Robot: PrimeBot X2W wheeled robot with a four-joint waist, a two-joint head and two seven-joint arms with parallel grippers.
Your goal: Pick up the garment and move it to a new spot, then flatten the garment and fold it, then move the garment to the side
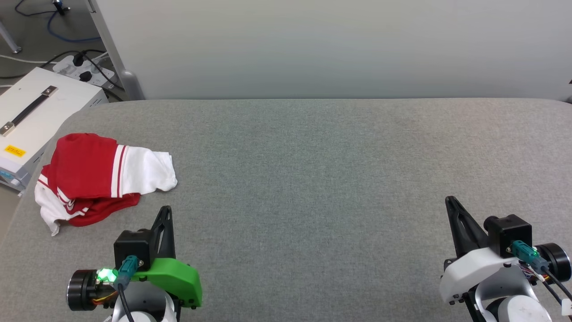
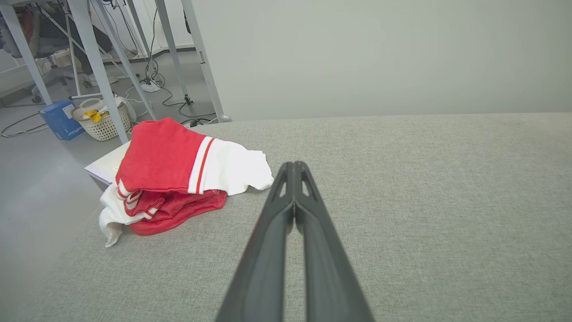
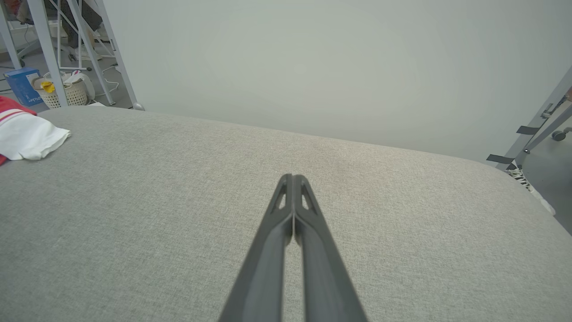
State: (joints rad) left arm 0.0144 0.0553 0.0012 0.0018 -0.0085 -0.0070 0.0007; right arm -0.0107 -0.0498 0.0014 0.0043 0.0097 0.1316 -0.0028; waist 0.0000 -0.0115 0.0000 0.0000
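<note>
The red jersey (image 1: 85, 172) is lying bunched in a loose heap at the far left of the grey fabric-covered surface (image 1: 313, 179), close to its left edge, so you are most likely facing the pick-up. The left hand (image 1: 167, 209) is sitting just near of the heap, pressed together and holding nothing. You are going to need it spread first, then reaching forward and left to pinch the thick red layers rather than the loose white sleeve (image 1: 149, 172), so the whole heap is rising together. The right hand (image 1: 449, 199), also pressed together and empty, is waiting well apart at the near right. The heap's long axis is running left to right, the white sleeve pointing right toward the middle; the lettering is hidden.
</note>
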